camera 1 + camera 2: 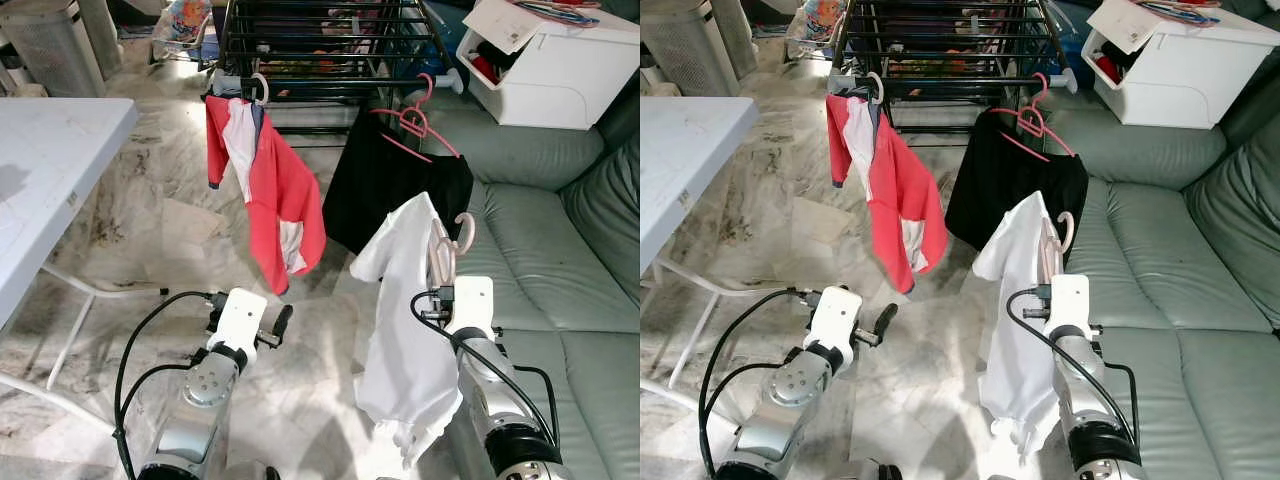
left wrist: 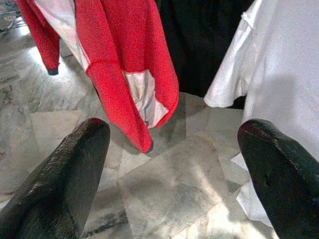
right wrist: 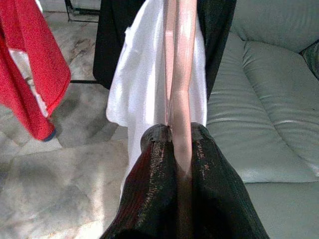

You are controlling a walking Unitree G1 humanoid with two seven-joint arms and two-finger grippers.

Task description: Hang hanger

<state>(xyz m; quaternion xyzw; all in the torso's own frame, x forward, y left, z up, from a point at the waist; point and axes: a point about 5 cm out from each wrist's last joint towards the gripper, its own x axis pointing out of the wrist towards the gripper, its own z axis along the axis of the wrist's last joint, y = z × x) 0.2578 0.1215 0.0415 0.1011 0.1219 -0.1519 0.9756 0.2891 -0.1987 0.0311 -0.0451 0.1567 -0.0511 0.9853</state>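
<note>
My right gripper point(image 3: 180, 130) is shut on a pale pink hanger point(image 3: 178, 74) that carries a white garment point(image 1: 410, 340). It holds the hanger up in front of the sofa, below and short of the black drying rack point(image 1: 320, 45). The hanger's hook point(image 1: 463, 235) points up, free of the rack. Two garments hang from the rack's front rail: a red and white one point(image 1: 270, 195) on a white hanger, and a black one point(image 1: 390, 190) on a pink hanger point(image 1: 415, 120). My left gripper point(image 2: 174, 164) is open and holds nothing, well above the floor, short of the red garment.
A white folding table point(image 1: 50, 160) stands at the left, its legs reaching toward my left arm. A grey-green sofa point(image 1: 560, 260) runs along the right, with a white storage box point(image 1: 560, 75) behind it. A mesh bin point(image 1: 55, 45) sits at the back left. Marble floor point(image 1: 170, 240) lies between.
</note>
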